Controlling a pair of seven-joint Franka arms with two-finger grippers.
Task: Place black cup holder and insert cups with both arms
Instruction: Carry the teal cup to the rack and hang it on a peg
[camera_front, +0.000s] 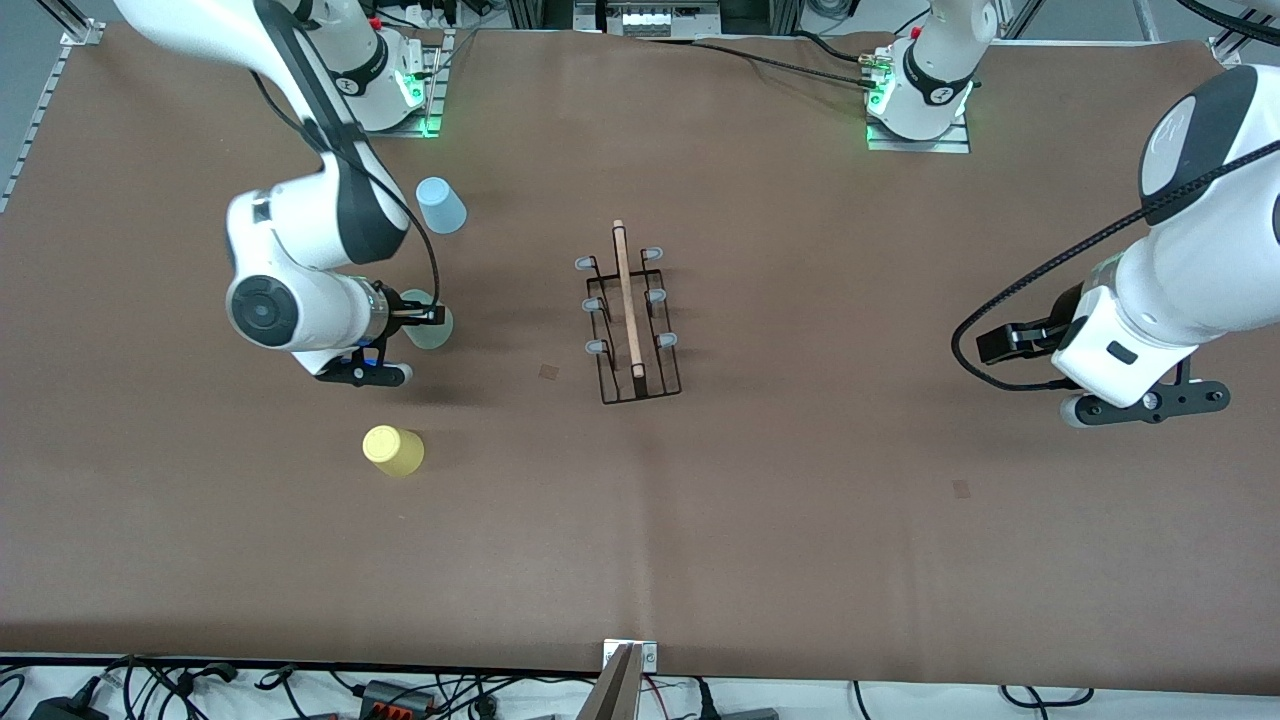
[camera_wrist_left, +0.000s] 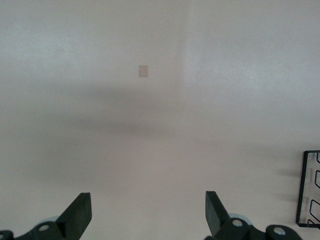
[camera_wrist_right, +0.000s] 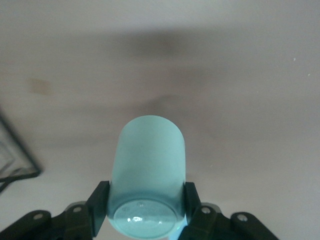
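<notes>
Between the fingers of the right gripper sits the pale green cup, upside down above the brown table toward the right arm's end — the two pads are closed on its sides near the base, as the right wrist view shows. The cup looks like thin plastic: light, smooth, a little springy and slightly tapered, so a firm squeeze could flex the wall and a loose one could let it slide. Low on the body, where the fingers clamp now, seems a sound place to hold it.

The right arm reaches down from its base with its wrist tilted a little, gripper pointing mostly down; the black cup holder stands upright mid-table, well apart from the gripper, all six pegs bare. The light blue cup stands farther from the front camera than the gripped cup, the yellow cup nearer.

The left gripper waits over bare table at the left arm's end — fingers wide apart, holding nothing, the holder's corner just in its wrist view.
</notes>
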